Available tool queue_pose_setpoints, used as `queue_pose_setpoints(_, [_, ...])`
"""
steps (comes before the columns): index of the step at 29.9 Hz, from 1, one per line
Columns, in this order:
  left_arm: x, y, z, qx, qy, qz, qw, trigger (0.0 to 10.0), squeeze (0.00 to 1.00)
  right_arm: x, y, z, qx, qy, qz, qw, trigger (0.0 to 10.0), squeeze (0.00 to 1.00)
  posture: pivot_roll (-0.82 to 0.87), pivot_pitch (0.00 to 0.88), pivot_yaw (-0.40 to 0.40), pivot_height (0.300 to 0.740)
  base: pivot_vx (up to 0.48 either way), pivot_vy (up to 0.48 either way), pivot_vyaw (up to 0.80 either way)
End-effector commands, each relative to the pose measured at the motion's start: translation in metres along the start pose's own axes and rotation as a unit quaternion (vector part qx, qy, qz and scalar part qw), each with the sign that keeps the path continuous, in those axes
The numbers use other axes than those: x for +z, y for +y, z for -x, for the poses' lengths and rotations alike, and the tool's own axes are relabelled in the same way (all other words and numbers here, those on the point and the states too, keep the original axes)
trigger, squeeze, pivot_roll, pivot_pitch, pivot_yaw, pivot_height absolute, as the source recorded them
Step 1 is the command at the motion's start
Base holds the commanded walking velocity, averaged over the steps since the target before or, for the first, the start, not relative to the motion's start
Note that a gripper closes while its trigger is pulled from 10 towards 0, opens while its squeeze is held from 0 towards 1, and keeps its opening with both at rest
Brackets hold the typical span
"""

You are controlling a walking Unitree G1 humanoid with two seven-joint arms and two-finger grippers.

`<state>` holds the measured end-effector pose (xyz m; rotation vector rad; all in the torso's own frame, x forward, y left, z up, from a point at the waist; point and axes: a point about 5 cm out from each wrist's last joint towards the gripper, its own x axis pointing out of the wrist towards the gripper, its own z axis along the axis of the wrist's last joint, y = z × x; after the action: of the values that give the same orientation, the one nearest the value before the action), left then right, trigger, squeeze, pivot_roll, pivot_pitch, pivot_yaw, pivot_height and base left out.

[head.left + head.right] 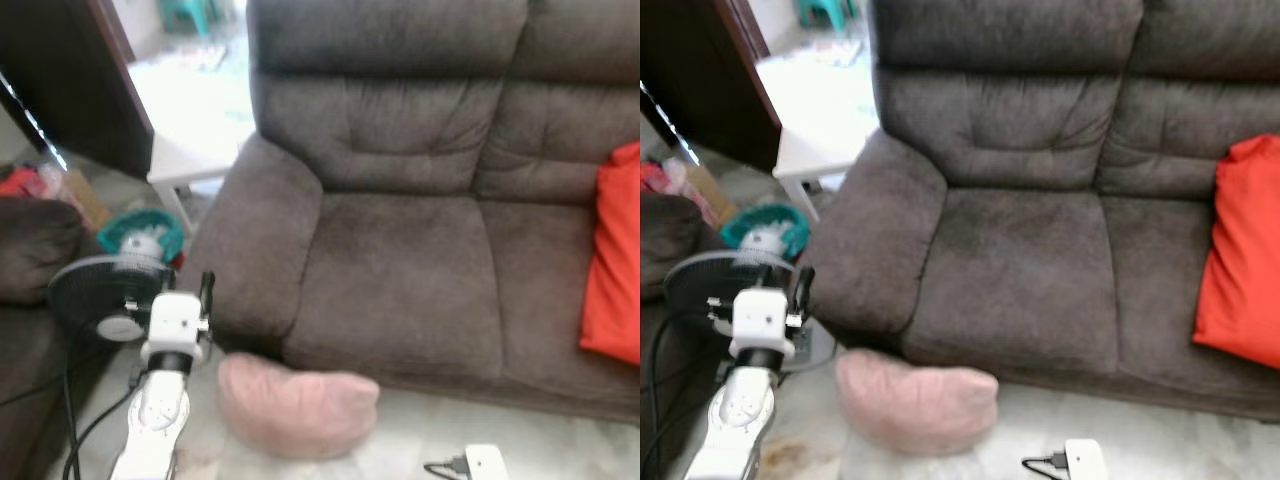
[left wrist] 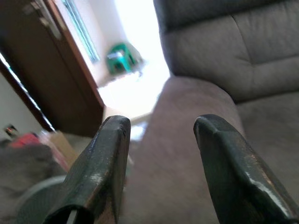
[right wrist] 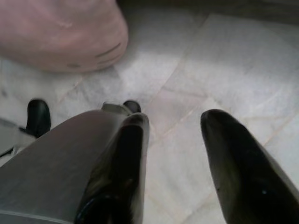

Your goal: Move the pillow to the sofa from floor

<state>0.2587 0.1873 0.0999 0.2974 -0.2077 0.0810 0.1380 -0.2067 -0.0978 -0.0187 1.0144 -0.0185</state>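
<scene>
A pale tiled floor is seen running up to a brown sofa, and the pink pillow is found lying on it, pressed against the sofa's front edge below the arm, so the lift onto the seat is judged not yet begun. The left gripper is held raised beside the sofa's arm, fingers spread and empty, probably readied to reach down. The right gripper is hung released over the tiles, near the pillow.

Pale pink pillow on whitish marbled floor; dark brown sofa; bright orange-red cushion.
</scene>
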Motion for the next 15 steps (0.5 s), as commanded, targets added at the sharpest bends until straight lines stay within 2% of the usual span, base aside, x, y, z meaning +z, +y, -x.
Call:
queue_pose_setpoints(1, [-0.0034, 0.0026, 0.0031, -0.004, 0.014, 0.000, 1.000, 10.0, 0.00, -0.0098, 0.0027, 0.0017, 0.005, 0.017, -0.004, 1.000, 10.0, 0.00, 0.15, 0.117, -0.023, 0.740, 0.000, 0.000, 0.00])
queue_pose_setpoints(13, [-0.0080, 0.0001, 0.0046, -0.012, 0.033, 0.009, 0.999, 10.0, 0.00, -0.0092, 0.0021, 0.0016, 0.002, 0.015, -0.007, 1.000, 10.0, 0.00, 0.15, 0.118, -0.023, 0.740, 0.000, 0.000, 0.00])
queue_pose_setpoints(15, [-0.0077, -0.0009, 0.0041, -0.016, 0.034, 0.010, 0.999, 10.0, 0.00, -0.0091, 0.0021, 0.0016, 0.002, 0.014, -0.007, 1.000, 10.0, 0.00, 0.15, 0.118, -0.023, 0.740, 0.000, 0.270, 0.00])
